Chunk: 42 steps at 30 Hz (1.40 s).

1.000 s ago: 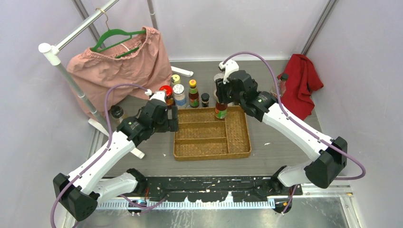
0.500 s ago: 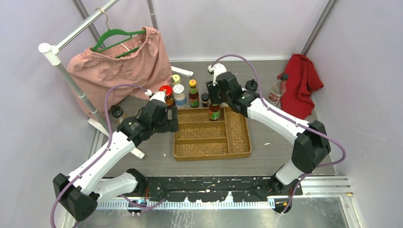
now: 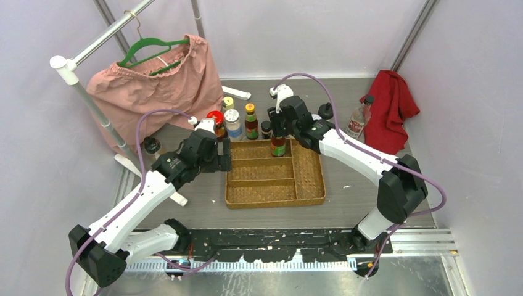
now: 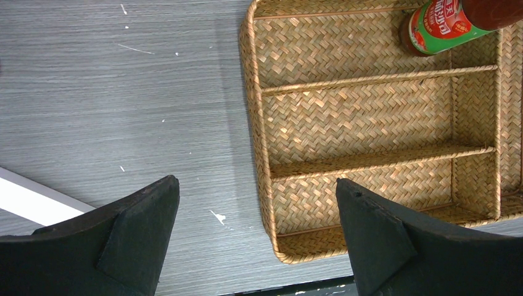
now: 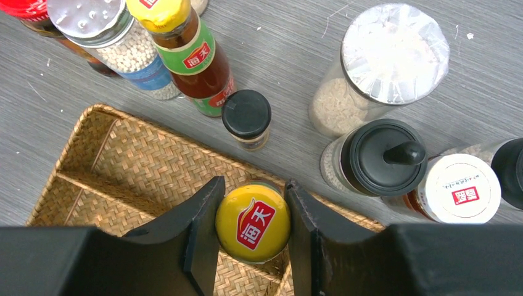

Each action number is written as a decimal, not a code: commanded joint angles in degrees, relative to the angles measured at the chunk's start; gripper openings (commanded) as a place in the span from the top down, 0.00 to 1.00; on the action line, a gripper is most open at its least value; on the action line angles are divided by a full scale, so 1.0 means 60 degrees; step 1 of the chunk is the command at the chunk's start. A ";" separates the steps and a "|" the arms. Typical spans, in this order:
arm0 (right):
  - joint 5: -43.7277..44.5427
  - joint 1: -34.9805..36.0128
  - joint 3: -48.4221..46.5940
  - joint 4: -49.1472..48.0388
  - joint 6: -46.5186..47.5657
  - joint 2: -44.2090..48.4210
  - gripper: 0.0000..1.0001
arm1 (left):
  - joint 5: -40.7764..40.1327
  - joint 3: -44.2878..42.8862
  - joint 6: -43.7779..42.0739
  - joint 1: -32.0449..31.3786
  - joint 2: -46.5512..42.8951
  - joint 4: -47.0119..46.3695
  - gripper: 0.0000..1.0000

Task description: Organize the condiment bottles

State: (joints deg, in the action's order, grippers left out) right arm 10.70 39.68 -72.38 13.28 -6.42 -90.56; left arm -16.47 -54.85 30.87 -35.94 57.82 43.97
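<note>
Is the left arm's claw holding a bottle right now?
No, the left gripper stands wide open over the edge of the woven tray, gripping nothing.

A grey wood-grain table [image 3: 364,185] was seen, flecked with small white specks. A tan woven divided tray [image 3: 274,201] was set flat near its middle. Just behind the tray's far left rim, a row was stood upright: a red-lidded bottle [image 3: 215,117], a silver-lidded shaker [image 5: 105,31], a yellow-capped sauce bottle [image 5: 188,55] and a small black-capped jar [image 5: 247,117]. A yellow-lidded jar [image 3: 228,102] was placed behind that row. Past the tray's far right corner, a foil-topped jar [image 5: 395,55], a black spout-capped shaker [image 5: 379,157] and a white-lidded jar [image 5: 462,188] were grouped closely. A clear bottle [image 3: 358,120] was stood beside a red cloth [image 3: 388,111] heaped at the right edge. A dark-capped jar [image 3: 151,147] was left near the white rack foot [image 3: 132,165] on the left.
</note>
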 commanded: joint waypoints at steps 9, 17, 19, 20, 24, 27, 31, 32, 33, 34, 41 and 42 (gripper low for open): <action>0.0341 0.0040 0.0138 -0.1411 -0.0080 0.0152 0.81 | -0.0009 0.0085 -0.0094 -0.0034 -0.0101 -0.0267 0.01; 0.0470 0.0041 0.0309 -0.1324 -0.0154 0.0502 0.28 | 0.0077 0.0090 -0.0070 -0.0030 -0.0058 -0.0333 0.01; 0.0438 0.0039 0.0397 -0.1316 -0.0150 0.0666 0.20 | 0.0079 0.0110 -0.0050 -0.0030 -0.0068 -0.0340 0.01; 0.0430 0.0039 0.0415 -0.1293 -0.0160 0.0759 0.19 | 0.0092 0.0128 -0.0057 -0.0030 -0.0071 -0.0351 0.02; 0.0486 0.0051 0.0189 -0.1029 -0.0140 0.1228 0.16 | 0.0108 0.0201 -0.0034 -0.0031 -0.0072 -0.0395 0.02; 0.0860 0.0017 -0.0552 -0.0678 0.0123 0.1343 0.14 | 0.0148 0.0249 -0.0025 -0.0030 -0.0059 -0.0447 0.02; 0.1153 -0.0254 -0.2630 0.0522 0.0575 0.0580 0.14 | 0.0194 0.0243 -0.0010 -0.0034 -0.0013 -0.0493 0.02; 0.1199 -0.0402 -0.3177 0.0991 0.0578 0.0223 0.14 | 0.0196 0.0229 0.0003 -0.0038 -0.0013 -0.0487 0.02; 0.1174 -0.0606 -0.3772 0.1265 0.0536 -0.0139 0.14 | 0.0185 0.0214 -0.0003 -0.0040 -0.0020 -0.0478 0.02; 0.0913 -0.0835 -0.4317 0.1816 0.0374 -0.0569 0.13 | 0.0175 0.0196 0.0005 -0.0031 -0.0034 -0.0473 0.02; 0.0164 -0.1913 -0.6622 0.3087 0.0170 -0.2760 0.00 | 0.0036 0.0106 -0.0025 -0.0031 -0.0291 -0.0235 0.02; 0.0073 -0.1998 -0.6783 0.3122 0.0151 -0.2967 0.00 | 0.0015 0.0104 -0.0042 -0.0030 -0.0343 -0.0190 0.02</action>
State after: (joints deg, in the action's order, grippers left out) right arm 13.82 29.52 -109.51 25.04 -4.93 -103.44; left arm -15.84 -53.43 30.98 -35.97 57.76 43.13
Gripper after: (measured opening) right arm 0.994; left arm 0.984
